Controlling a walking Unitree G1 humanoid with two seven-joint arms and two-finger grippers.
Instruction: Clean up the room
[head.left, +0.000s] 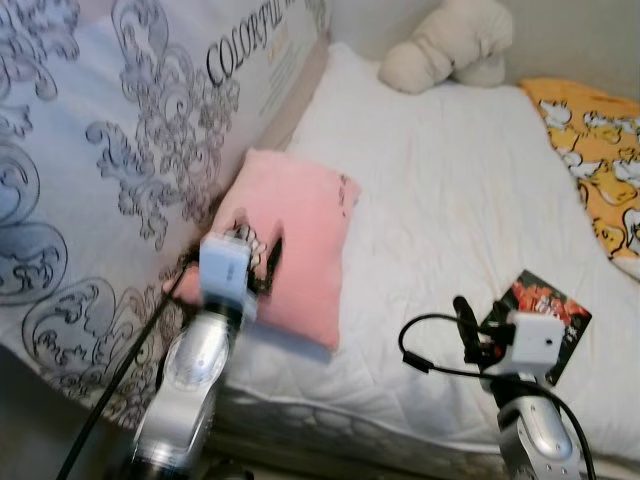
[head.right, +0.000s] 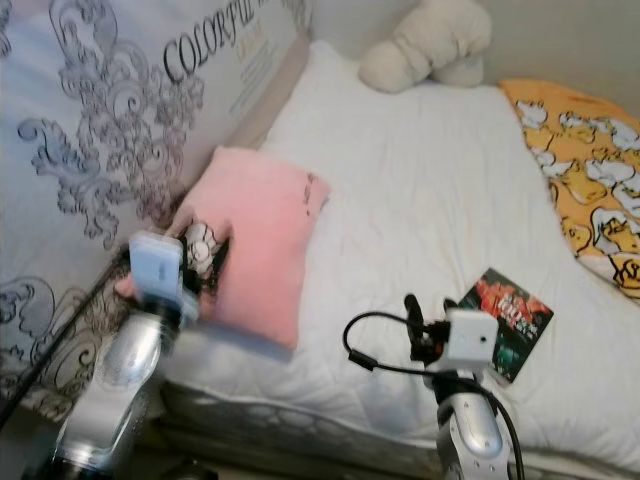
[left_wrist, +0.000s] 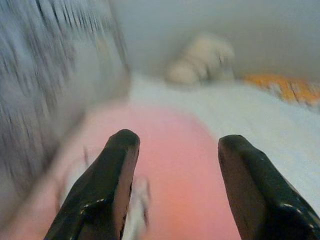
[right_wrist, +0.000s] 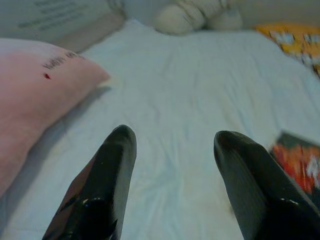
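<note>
Against the propped-up patterned mattress (head.left: 110, 170), on the white mattress (head.left: 440, 210), lies the pink pillow (head.left: 300, 250), tilted with one corner toward the wall. It looks light, soft and compressible, so a pinch at a corner or edge should bunch the fabric best. Over its near end hovers the left gripper (left_wrist: 172, 165), fingers spread wide and empty. The right gripper (right_wrist: 172, 165), equally open, holds nothing beside a dark booklet (head.left: 545, 310). Farther off rest a cream plush toy (head.left: 450, 45) and an orange duck-print blanket (head.left: 600, 150).

Bed (head.left: 440, 200) with white quilt. Propped along its left edge: patterned mattress (head.left: 110, 150), printed lettering near top. Beyond bed's far end: pale wall (head.left: 580, 40).
</note>
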